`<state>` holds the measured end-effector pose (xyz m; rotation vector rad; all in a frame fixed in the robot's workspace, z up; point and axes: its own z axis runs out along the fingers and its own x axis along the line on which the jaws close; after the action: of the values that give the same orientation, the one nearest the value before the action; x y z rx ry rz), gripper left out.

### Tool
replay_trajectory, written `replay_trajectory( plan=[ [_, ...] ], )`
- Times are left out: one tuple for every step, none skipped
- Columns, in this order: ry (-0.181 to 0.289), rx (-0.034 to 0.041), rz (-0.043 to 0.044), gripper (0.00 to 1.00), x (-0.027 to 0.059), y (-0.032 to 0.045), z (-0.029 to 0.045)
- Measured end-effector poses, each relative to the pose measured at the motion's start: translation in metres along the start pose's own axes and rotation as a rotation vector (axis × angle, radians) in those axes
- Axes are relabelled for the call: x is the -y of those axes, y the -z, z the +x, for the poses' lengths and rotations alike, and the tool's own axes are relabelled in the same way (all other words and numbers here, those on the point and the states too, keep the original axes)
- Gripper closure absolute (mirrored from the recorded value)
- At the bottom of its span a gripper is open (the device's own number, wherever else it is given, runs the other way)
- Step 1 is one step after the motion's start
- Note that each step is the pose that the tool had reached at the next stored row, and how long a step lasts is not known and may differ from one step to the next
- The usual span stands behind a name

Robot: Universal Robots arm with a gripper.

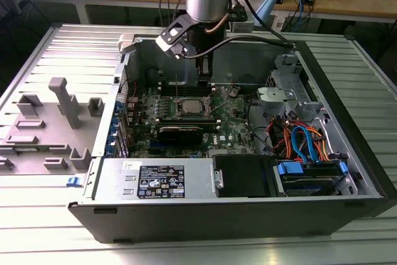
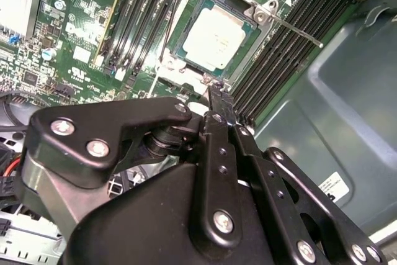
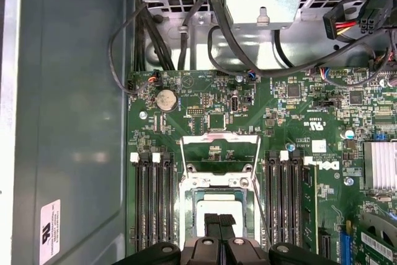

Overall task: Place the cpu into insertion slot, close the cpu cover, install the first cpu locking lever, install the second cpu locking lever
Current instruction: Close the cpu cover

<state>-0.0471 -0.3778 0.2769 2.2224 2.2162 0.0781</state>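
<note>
So, closest in: the gripper [image 3: 218, 218] has its two black fingers pinched together with nothing between them, tips hovering just over the near edge of the cpu [image 3: 217, 202]. It's carrying nothing.

The cpu itself is already sitting flat in the insertion slot [image 3: 188, 206], silver top up, and in both wrist views it looks square to the socket rim. I'd call step one done.

Just past the chip, the cpu cover [image 3: 220, 138] is flipped up on its hinge, and you can see green board through its big window in the first wrist view. So to me the step in hand is closing the cover, and it isn't down yet. One locking lever [image 2: 296, 29] is unlatched too, a thin rod sticking out across the memory slots [image 3: 152, 197].

My guess at what closing it calls for: a gentle push on the free edge of the frame so it swings down over the chip, without the fingertips brushing the cpu and knocking it off its seat.

Further back there's the rest of the motherboard [image 3: 205, 100], a coin battery [image 3: 164, 99], then cables and the case wall [image 3: 68, 122].
</note>
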Motion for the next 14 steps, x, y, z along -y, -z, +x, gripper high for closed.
replay_trajectory(
  plan=[
    [0.000, -0.0002, -0.0001, 0.89, -0.0002, -0.0001, 0.0000],
    [0.000, -0.0001, 0.0001, 0.89, -0.0007, 0.0000, 0.0000],
    [0.000, 0.0000, 0.0002, 0.89, -0.0014, 0.0000, 0.0000],
    [0.000, 0.0000, 0.0003, 0.89, -0.0024, 0.0000, 0.0000],
    [0.000, 0.0001, 0.0004, 0.89, -0.0033, 0.0000, 0.0000],
    [0.000, 0.0000, 0.0005, 0.89, -0.0042, -0.0001, 0.0000],
    [0.000, 0.0001, 0.0005, 0.89, -0.0047, -0.0001, 0.0000],
    [0.000, 0.0001, 0.0006, 0.89, -0.0047, -0.0001, 0.0000],
    [0.000, 0.0001, 0.0005, 0.89, -0.0048, -0.0001, 0.0000],
    [0.000, 0.0001, 0.0005, 0.89, -0.0053, -0.0001, 0.0000],
    [0.000, 0.0000, 0.0005, 0.89, -0.0061, -0.0002, 0.0000],
    [0.000, 0.0000, 0.0005, 0.89, -0.0061, -0.0001, 0.0000],
    [0.000, 0.0001, 0.0005, 0.89, -0.0061, -0.0002, 0.0000],
    [0.000, 0.0001, 0.0005, 0.89, -0.0061, -0.0002, 0.0000]
  ],
)
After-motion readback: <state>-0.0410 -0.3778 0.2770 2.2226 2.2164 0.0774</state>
